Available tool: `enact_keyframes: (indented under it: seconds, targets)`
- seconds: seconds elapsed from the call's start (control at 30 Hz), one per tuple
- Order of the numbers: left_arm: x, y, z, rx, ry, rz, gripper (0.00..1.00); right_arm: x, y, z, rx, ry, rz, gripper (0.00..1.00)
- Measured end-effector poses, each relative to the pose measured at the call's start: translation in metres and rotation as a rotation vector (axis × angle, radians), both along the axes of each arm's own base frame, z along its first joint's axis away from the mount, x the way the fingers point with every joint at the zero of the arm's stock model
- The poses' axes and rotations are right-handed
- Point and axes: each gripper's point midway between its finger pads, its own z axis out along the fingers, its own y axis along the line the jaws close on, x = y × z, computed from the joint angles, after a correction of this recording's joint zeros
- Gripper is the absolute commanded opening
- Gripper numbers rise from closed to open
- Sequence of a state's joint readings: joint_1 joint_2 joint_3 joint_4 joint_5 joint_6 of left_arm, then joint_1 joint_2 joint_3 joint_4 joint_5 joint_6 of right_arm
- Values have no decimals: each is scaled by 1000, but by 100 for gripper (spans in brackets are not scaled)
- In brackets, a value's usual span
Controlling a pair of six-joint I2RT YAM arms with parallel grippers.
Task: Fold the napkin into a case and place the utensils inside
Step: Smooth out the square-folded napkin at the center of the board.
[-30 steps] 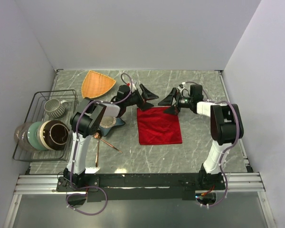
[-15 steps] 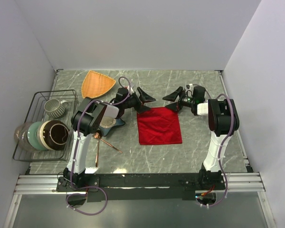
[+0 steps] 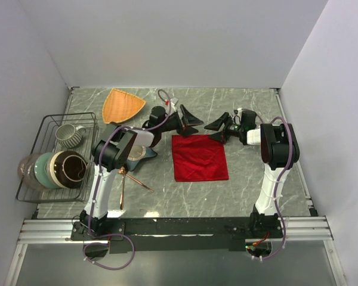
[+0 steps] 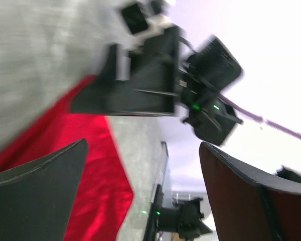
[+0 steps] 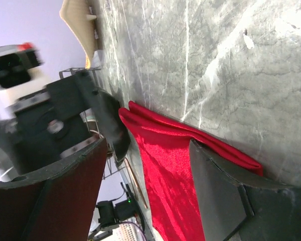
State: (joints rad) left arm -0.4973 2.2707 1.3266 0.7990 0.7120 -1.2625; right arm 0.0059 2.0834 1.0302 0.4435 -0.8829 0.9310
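Note:
The red napkin lies flat on the marble table as a folded square; it also shows in the left wrist view and the right wrist view. My left gripper is open just above the napkin's far left corner. My right gripper is open at the far right corner, one finger low by the cloth edge. Neither holds anything. Copper utensils lie on the table left of the napkin, by the blue star-shaped dish.
An orange triangular plate sits at the back left. A wire rack at the left edge holds a mug and bowls. The table's metal rail runs along the near edge.
Both grippers have drawn in over the napkin's far edge: the left one moved slightly right, the right one lowered toward the far right corner. The napkin has not moved.

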Motion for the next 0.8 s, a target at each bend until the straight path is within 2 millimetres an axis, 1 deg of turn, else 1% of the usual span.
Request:
enact_keyframes:
  seconds: [0.03, 0.1, 0.17, 0.27, 0.4, 0.47, 0.6, 0.8]
  targets:
    - [-4, -7, 8, -19, -19, -20, 99, 0, 0, 0, -2, -1, 2, 75]
    - [-9, -16, 17, -46, -40, -48, 99, 0, 0, 0, -4, 0, 4, 76]
    - [-13, -26, 19, -69, -49, -77, 99, 0, 0, 0, -6, -1, 5, 76]
    - [-12, -31, 6, -68, -21, -90, 99, 0, 0, -1, -7, 0, 6, 76]
    - [-10, -30, -21, -49, 28, -90, 99, 0, 0, 0, -9, 1, 7, 76]
    - [-9, -29, -30, -43, 48, -86, 99, 0, 0, 0, -12, 6, 9, 77]
    - [-7, -27, -30, -52, 67, -80, 99, 3, -1, 0, -32, 18, 13, 79]
    - [-1, -17, -31, -62, 99, -63, 99, 9, -3, 0, -73, 31, 9, 79]
